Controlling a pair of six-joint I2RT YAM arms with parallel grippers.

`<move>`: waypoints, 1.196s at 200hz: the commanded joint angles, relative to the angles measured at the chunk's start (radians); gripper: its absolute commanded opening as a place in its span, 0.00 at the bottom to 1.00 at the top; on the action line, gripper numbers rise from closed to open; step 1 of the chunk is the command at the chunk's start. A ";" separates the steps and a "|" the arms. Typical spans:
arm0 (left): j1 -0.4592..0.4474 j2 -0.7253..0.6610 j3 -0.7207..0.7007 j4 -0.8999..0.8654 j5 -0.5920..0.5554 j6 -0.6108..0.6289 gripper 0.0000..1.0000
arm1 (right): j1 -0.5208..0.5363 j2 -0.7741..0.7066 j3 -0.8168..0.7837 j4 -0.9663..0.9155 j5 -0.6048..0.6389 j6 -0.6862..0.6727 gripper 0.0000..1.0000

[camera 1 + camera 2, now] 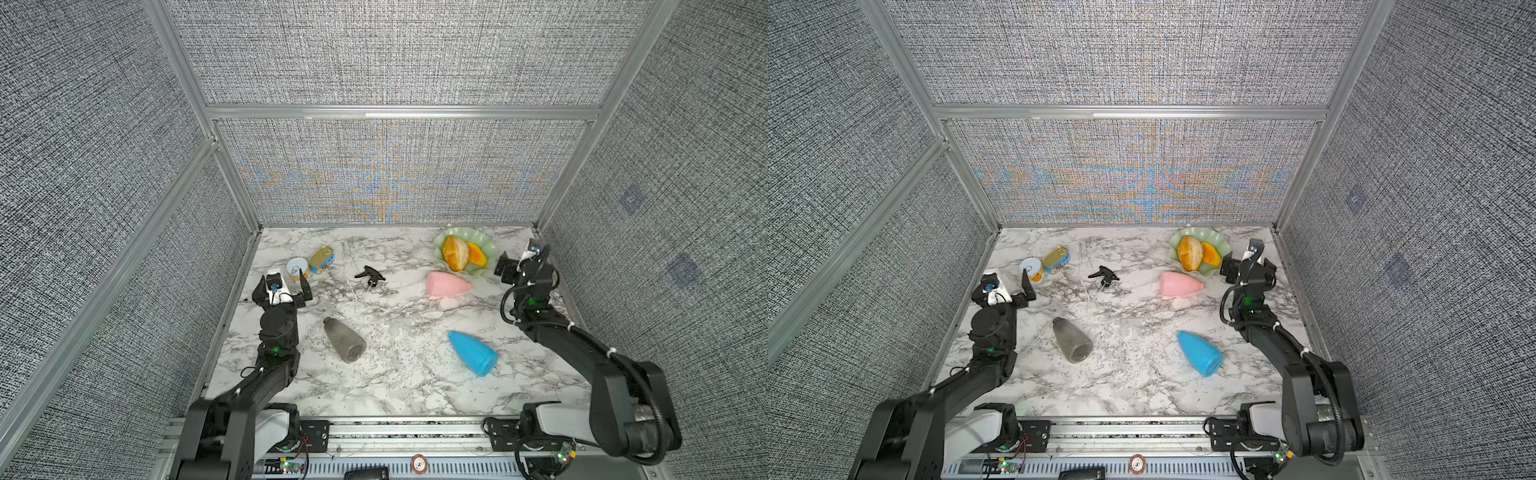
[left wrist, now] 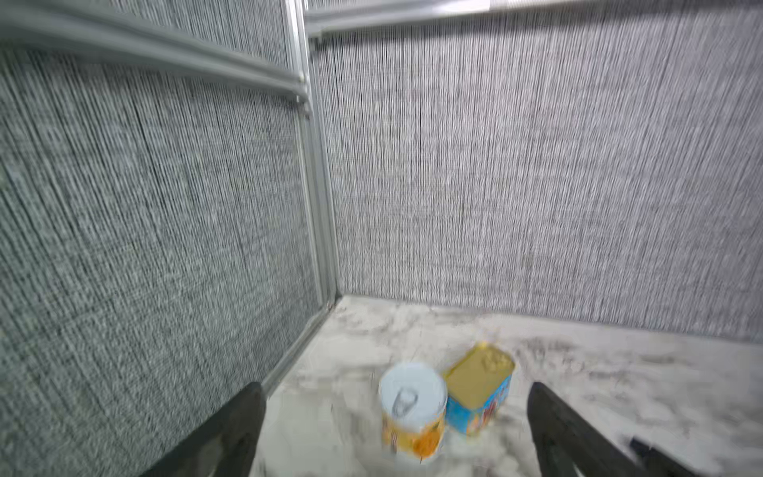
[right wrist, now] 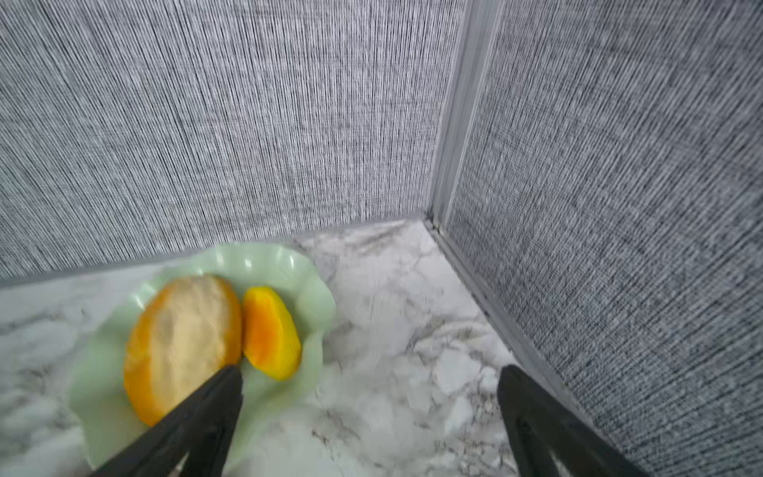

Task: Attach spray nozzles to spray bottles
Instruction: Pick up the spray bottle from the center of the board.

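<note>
A black spray nozzle (image 1: 370,276) (image 1: 1104,276) lies on the marble table near the back middle. Three spray bottles lie on their sides in both top views: pink (image 1: 448,284) (image 1: 1179,284), blue (image 1: 473,353) (image 1: 1200,353) and smoky grey (image 1: 344,338) (image 1: 1072,338). My left gripper (image 1: 284,279) (image 2: 395,388) is open at the left edge, level with the cans and left of the grey bottle. My right gripper (image 1: 521,259) (image 3: 371,371) is open by the back right corner, beside the green plate. Neither holds anything.
A round can (image 1: 298,268) (image 2: 413,406) and a rectangular tin (image 1: 322,259) (image 2: 479,388) stand at the back left, just ahead of my left fingers. A green scalloped plate (image 1: 486,249) (image 3: 264,260) with fruit pieces sits at the back right. Grey fabric walls enclose three sides.
</note>
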 commanded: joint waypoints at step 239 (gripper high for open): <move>-0.014 0.110 0.550 -0.591 0.807 -0.697 0.85 | 0.607 0.449 0.514 -1.540 -0.233 0.216 0.99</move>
